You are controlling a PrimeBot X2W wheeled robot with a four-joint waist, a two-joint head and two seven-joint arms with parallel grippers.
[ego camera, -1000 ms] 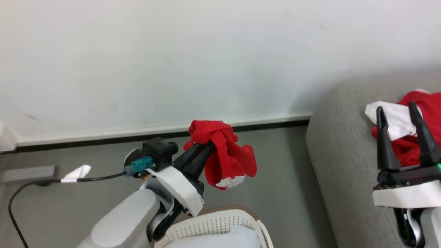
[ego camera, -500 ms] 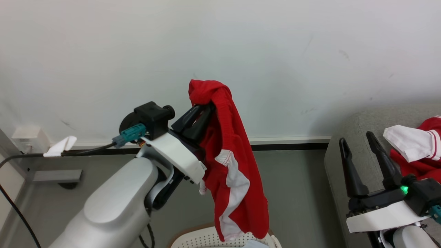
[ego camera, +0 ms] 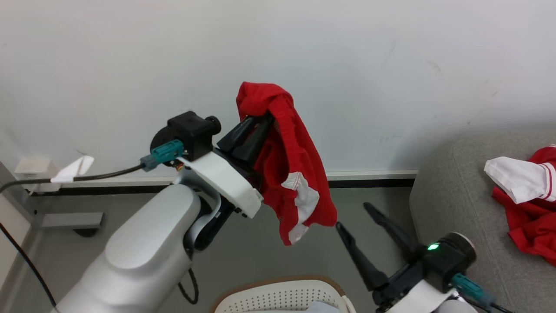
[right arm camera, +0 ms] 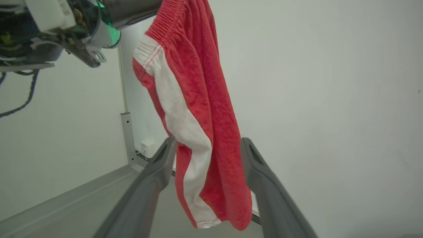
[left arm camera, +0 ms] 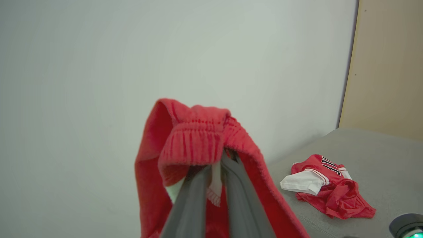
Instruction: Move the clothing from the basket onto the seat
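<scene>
Observed a swing of the right gripper (ego camera: pixel 352 214) away from the seat (ego camera: pixel 451 195) to just beneath the hanging clothing (ego camera: pixel 299 174). Found its fingers (right arm camera: pixel 155 178) spread wide, flanking the lower hem in the right wrist view; contact not confirmed. Found the left gripper (ego camera: pixel 260 118) clamped on the bunched waistband, high above the basket (ego camera: pixel 278 287). Noted the fabric hanging shorter than a moment earlier. Noted another red garment (ego camera: pixel 530 221) already on the seat. Judged a second grip imminent; transfer outstanding.
</scene>
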